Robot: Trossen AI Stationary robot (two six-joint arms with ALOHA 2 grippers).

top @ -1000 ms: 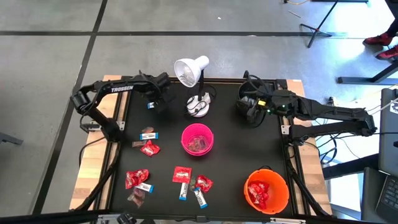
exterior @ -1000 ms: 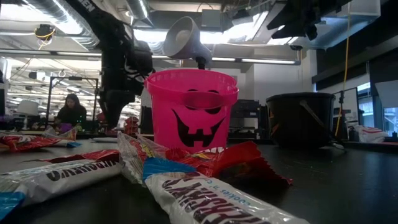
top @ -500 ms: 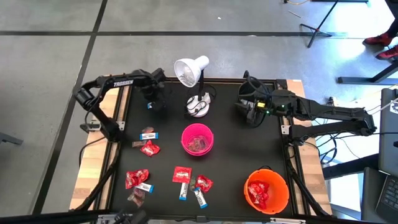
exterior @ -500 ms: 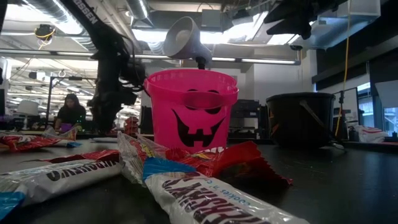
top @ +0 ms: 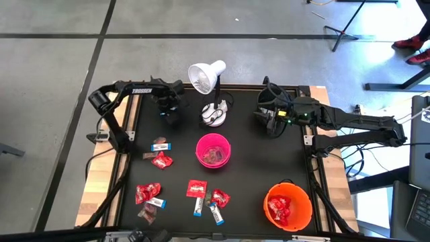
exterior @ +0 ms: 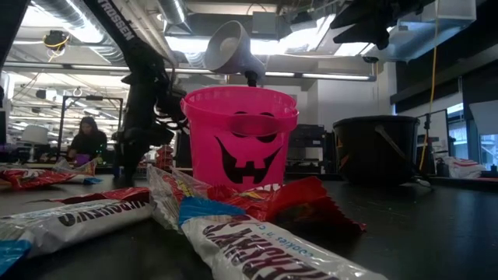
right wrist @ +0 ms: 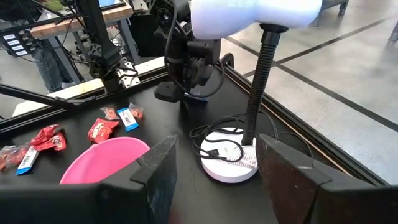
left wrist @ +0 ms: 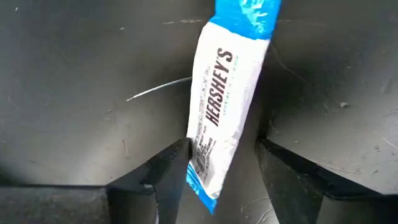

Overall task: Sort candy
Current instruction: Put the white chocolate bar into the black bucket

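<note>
The left gripper (top: 164, 113) is down at the far left part of the black table (top: 255, 161), beside the white desk lamp (top: 209, 84), with its fingers (left wrist: 168, 171) spread wide around a slim white-and-blue Hershey's bar (left wrist: 219, 115). From the left wrist view the bar's near end sits right between the two fingers, not quite centred, closer to one than the other, and its long axis runs straight ahead, away from the wrist. I cannot tell if either finger is touching the wrapper yet, so I'd call it straddled, not held. A squeeze across the bar's narrow width looks like all that's needed.

The right gripper (top: 272, 122) waits over the far right part of the table, fingers also wide and empty, well apart from this bar. The other candy lies scattered nearer the front, around the pink pumpkin bucket (top: 213, 150), with red packets already in the orange bucket (top: 287, 206)
</note>
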